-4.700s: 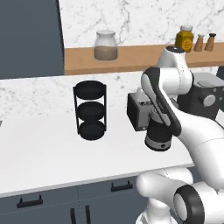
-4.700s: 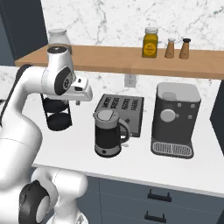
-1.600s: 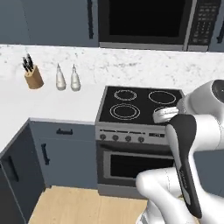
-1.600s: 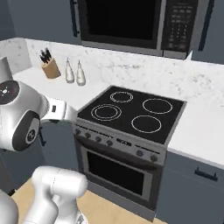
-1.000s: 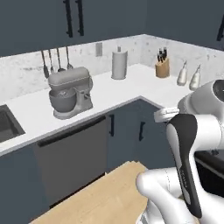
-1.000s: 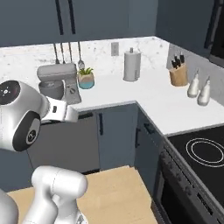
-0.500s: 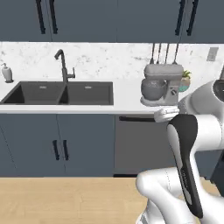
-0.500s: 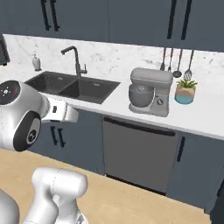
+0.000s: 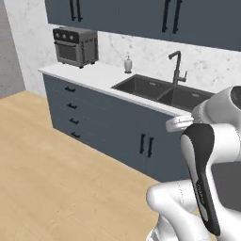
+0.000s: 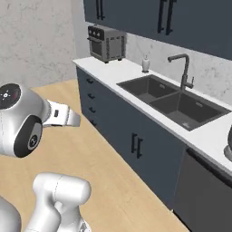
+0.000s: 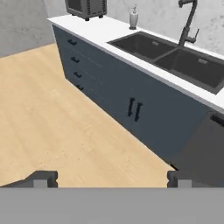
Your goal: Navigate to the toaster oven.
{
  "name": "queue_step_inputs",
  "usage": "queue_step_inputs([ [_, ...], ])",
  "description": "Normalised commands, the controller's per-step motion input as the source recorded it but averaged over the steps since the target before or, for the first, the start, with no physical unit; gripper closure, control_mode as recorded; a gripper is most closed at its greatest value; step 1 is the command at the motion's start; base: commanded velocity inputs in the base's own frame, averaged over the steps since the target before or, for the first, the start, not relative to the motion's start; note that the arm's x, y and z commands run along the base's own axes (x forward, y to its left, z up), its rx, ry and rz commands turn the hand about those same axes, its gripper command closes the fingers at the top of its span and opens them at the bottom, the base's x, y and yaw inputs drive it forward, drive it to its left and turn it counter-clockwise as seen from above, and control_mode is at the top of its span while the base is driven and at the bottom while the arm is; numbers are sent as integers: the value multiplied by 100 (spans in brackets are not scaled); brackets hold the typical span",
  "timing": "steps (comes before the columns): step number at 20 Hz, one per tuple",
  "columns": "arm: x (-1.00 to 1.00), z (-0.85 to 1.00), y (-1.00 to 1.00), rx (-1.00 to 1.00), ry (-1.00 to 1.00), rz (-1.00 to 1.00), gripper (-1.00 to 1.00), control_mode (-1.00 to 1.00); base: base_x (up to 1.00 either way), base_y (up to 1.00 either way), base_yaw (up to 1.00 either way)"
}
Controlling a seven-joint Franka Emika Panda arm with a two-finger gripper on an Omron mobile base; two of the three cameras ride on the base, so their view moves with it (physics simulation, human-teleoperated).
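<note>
Double-basin dark sink (image 9: 157, 91) set into white countertop (image 9: 94, 73), black faucet (image 9: 177, 66) behind, soap dispenser (image 9: 127, 64) beside it, navy drawers (image 9: 70, 110) below, wood floor (image 9: 56, 183)

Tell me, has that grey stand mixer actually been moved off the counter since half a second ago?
Cannot tell. The whole picture shifted, so the camera moved. Now the toaster oven sits at the counter's far end, beyond the sink.

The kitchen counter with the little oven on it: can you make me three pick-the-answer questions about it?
1. Where does the boxy grey toaster oven stand?
A. at the counter's far end by the wall
B. inside the sink
C. on the floor

2. How many basins has the dark sink?
A. one
B. two
C. four

3. How is the toaster oven's door?
A. hanging open
C. missing
B. closed

Answers: 1 A, it sits on the white countertop beyond the small white soap bottle. 2 B, a divider splits two basins. 3 B, its glass front sits flush.
</note>
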Motion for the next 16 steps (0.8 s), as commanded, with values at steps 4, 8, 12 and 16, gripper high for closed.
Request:
queue_step_inputs([
  [4, 0, 0, 0, 0, 0, 0, -100, 100, 100, 13, 27],
  [8, 0, 0, 0, 0, 0, 0, -100, 100, 100, 39, 9],
  [12, 0, 0, 0, 0, 0, 0, -100, 100, 100, 64, 0],
  [16, 0, 0, 0, 0, 0, 0, -100, 100, 100, 79, -6],
])
